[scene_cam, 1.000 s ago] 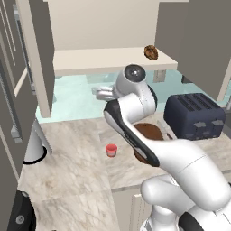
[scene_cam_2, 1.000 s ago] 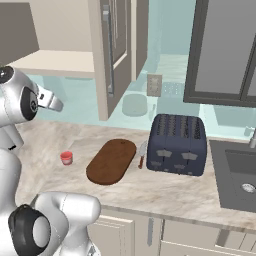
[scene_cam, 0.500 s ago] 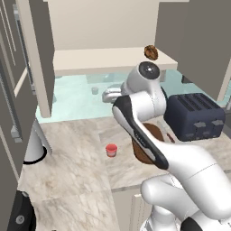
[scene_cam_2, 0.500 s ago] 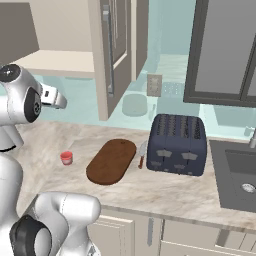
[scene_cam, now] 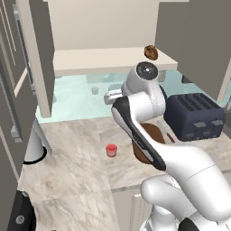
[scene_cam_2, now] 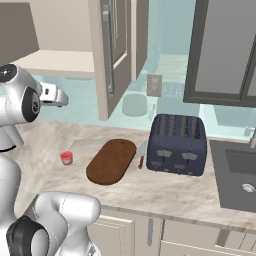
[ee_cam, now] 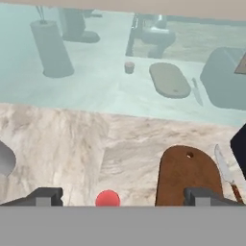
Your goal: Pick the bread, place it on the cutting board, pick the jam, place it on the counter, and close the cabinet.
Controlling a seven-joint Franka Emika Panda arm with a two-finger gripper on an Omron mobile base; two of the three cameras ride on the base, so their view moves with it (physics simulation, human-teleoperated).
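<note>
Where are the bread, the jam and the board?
bread (scene_cam: 151,52): left base view, middle of the brown lump on the shelf.
jam (scene_cam: 111,150): left base view, red lid.
board (scene_cam_2: 112,160): right base view, middle of its flat top.

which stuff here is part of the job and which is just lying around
Part of the job:
- bread on the cabinet shelf
- cutting board
- jam on the counter
- gripper, open

Just lying about:
- toaster
- knife beside the board
- sink
</note>
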